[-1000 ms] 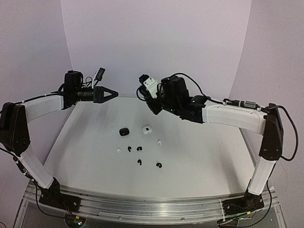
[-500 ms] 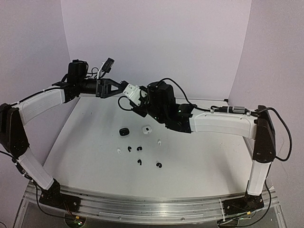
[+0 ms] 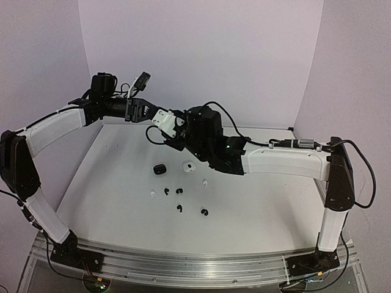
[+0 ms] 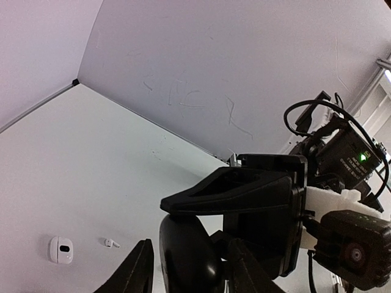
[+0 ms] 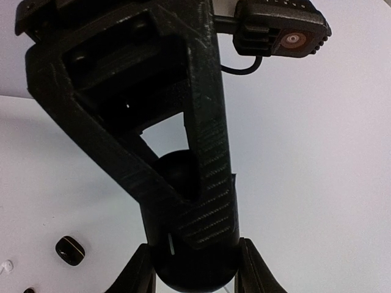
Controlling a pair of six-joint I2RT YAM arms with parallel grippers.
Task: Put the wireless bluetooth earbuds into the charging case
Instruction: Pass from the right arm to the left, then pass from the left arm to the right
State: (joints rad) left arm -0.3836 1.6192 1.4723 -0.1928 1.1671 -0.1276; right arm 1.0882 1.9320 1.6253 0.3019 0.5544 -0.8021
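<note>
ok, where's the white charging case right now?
Top external view: the white charging case sits near the middle of the table, just right of the black case, with a white earbud slightly nearer and to its right.

Cannot name the dark rounded lump (image 4: 183,259) between the left gripper (image 4: 190,247) fingers, cropped by the bottom edge. Same at the right gripper (image 5: 192,247), lower centre. From above, fingertips hidden where both grippers meet; earbuds (image 3: 179,191) mere specks, shape unreadable.
</note>
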